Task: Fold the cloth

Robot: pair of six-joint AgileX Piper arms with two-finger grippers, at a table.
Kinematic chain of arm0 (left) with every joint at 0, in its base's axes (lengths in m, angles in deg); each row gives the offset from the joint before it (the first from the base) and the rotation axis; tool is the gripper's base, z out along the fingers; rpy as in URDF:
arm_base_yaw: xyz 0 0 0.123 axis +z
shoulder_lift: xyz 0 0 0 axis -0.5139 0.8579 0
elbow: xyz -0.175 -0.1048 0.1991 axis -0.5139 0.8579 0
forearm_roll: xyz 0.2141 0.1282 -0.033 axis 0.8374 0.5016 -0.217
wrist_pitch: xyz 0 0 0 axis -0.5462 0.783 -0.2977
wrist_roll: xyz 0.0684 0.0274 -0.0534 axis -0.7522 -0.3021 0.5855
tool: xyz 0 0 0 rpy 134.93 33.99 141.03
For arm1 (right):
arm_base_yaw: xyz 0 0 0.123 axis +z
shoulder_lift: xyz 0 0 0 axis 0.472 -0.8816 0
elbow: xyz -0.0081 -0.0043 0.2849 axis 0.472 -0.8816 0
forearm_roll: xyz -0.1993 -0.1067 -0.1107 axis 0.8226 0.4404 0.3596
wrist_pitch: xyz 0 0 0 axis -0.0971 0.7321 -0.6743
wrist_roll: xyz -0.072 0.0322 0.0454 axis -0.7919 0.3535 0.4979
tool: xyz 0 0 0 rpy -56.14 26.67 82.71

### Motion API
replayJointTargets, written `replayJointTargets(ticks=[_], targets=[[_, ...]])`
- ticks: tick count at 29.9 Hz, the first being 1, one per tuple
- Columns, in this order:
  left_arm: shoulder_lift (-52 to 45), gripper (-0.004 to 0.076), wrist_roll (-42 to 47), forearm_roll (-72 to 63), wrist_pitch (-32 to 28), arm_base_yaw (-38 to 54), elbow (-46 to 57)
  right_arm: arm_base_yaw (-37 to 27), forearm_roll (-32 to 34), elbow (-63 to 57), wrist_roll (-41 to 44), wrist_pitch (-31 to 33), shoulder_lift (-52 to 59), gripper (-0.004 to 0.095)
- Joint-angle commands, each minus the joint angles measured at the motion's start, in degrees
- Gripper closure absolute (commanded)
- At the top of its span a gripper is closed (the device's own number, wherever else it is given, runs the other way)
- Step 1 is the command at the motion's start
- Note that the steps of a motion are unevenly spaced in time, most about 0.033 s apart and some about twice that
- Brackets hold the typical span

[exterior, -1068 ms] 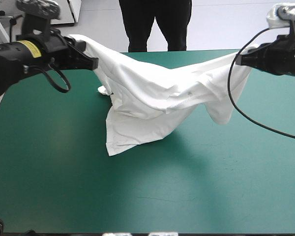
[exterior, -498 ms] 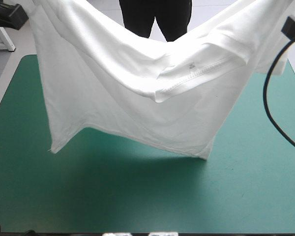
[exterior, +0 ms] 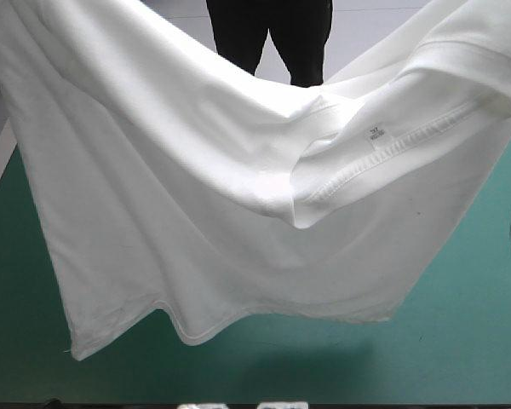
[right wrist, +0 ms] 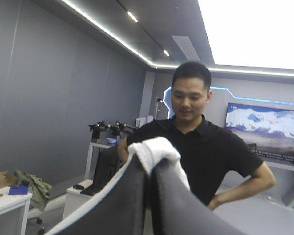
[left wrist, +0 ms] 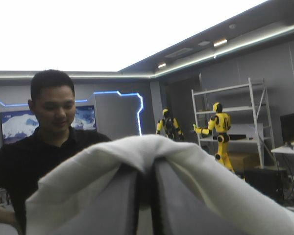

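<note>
The T-shirt [exterior: 196,213] hung spread wide in the air over the teal-green counter [exterior: 468,341], neck label [exterior: 375,135] showing. The left gripper [left wrist: 146,181] was pinched tight on one bunched end and the right gripper [right wrist: 148,171] on the other, with cloth draped over both.

Raised: left pincer [left wrist: 146,177], right pincer [right wrist: 149,172] clamped.

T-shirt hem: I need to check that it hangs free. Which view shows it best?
The high view: the hem runs across the raised T-shirt, over the table. Each wrist view shows only a bit of white cloth pinched in that arm's shut jaws, no hem.
</note>
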Motion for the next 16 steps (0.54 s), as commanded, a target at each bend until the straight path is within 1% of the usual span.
replayJointTargets(ticks=[1,4,6,8,12,16], targets=[[-0.24,0.0733,1.79,4.09,2.31,-0.34,1.69,-0.12,3.8,-1.73,2.1,-0.94,-1.4,0.0924],[1.0,0.0733,4.43,7.85,7.05,-0.34,6.25,-0.12,4.71,-5.08,2.8,2.69,-2.98,0.0925],[2.01,0.0733,6.25,11.64,9.99,-0.34,10.18,-0.12,4.71,-7.92,3.59,3.9,-4.22,0.0925],[3.29,0.0733,7.44,15.31,11.58,-0.34,14.3,-0.12,4.71,-10.81,3.7,4.63,-5.36,0.0925],[6.01,0.0733,10.67,24.4,11.57,-0.34,22.98,-0.12,4.94,-16.68,4.06,5.44,-7.78,0.0925],[10.16,0.0733,13.12,28.59,9.7,-0.34,28.98,-0.12,4.94,-23.0,4.06,5.21,-10.65,0.0925]])
